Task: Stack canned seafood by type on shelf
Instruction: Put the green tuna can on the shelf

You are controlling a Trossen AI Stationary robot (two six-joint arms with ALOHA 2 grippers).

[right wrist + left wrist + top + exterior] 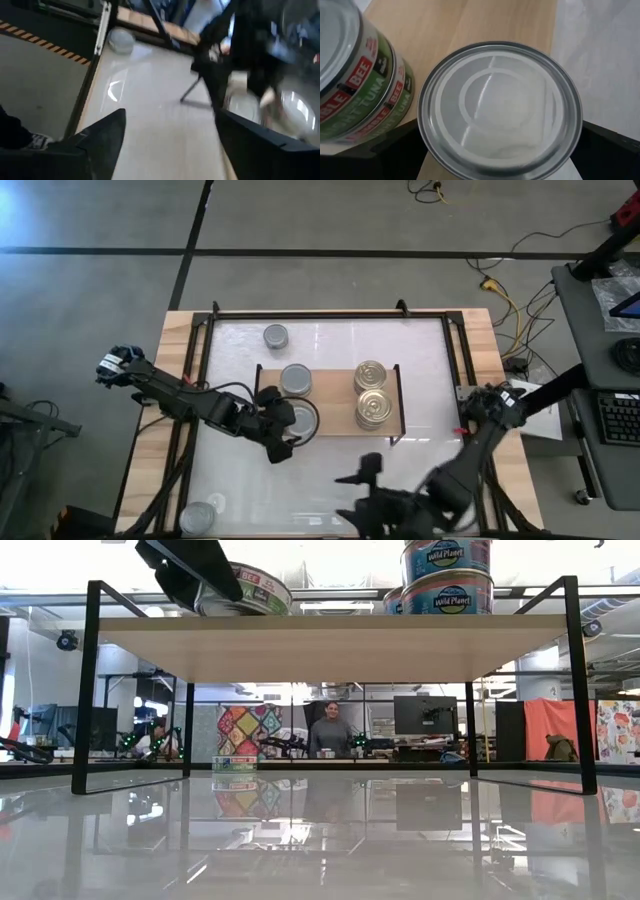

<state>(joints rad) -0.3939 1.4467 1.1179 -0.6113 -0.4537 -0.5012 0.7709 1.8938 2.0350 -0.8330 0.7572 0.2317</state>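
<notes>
High view: left hand (291, 431) astride silver tin (301, 418)

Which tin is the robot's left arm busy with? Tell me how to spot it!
Find the wooden shelf in the middle of the white table. At its left end sit two silver-topped tins; the one you want is the near tin, with the left gripper open around it. The gold-topped tins stand at the right end.

Surroundings only: room and floor around my table.
A person (329, 727) is standing behind desks beyond my table, near a dark monitor (425, 716) and a patterned panel (244, 728); yellow cable (497, 292) is lying on the grey floor (100, 300).
</notes>
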